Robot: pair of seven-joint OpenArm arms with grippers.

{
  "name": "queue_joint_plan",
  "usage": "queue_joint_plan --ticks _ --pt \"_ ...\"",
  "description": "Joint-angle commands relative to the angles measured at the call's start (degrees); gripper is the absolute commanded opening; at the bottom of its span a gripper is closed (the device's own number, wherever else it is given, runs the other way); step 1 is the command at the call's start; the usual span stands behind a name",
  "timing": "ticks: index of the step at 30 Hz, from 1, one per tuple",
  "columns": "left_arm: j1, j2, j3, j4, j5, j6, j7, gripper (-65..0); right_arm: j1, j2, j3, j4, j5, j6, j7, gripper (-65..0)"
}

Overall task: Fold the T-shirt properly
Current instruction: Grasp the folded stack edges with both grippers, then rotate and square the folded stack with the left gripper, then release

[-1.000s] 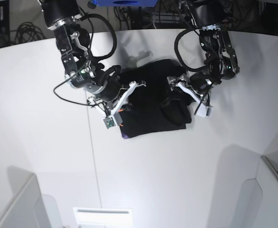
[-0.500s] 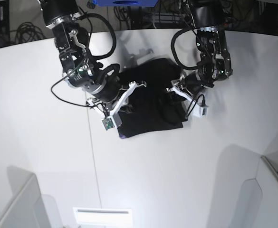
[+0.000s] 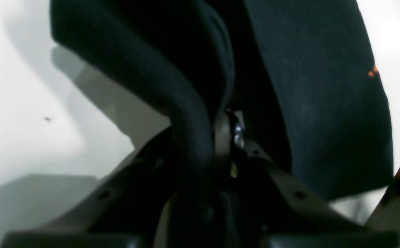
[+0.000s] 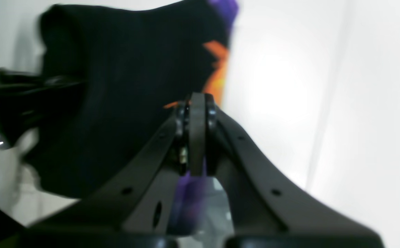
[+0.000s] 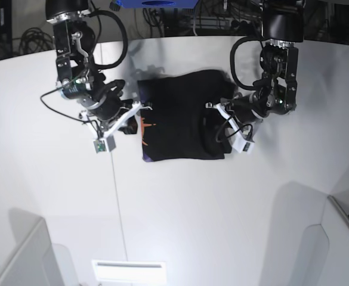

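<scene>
between the two arms, on the white tabletop (image 5: 180,208), the t-shirt (image 5: 177,116) is stretched as a dark, partly folded slab. its thick rolled edge is clamped in the left hand (image 5: 226,126); its printed edge is free of the fully closed, empty right hand (image 5: 137,117). uneven pulling could undo the fold or slip the cloth. nothing else is seen lying nearby.

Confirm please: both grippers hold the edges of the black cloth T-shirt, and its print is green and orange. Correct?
Not quite. The print on the black cloth T-shirt is purple and orange, as the right wrist view shows. Only the left gripper pinches its edge.
</scene>
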Motion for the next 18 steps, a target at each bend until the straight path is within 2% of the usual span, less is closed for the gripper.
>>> queue_joint_plan --ticks 1,8,12,18 --pt "-1.35 -1.41 1.42 0.56 1.05 0.03 1.24 -65.0 -0.11 0.20 1.51 1.24 0.46 0.27 1.17 -65.0" --pt "-8.64 -9.68 18.12 0.73 1.14 0.03 1.24 -65.0 -4.77 0.20 8.63 1.24 0.46 0.27 1.17 -65.0" --pt "-13.92 -12.49 28.59 0.73 1.14 -0.23 0.89 -65.0 -7.41 -0.06 11.71 1.24 0.46 0.27 1.17 -65.0" --pt "-22.53 -14.07 42.39 0.65 1.14 -0.23 0.80 -65.0 -11.45 -0.33 15.75 1.24 0.46 0.27 1.17 -65.0"
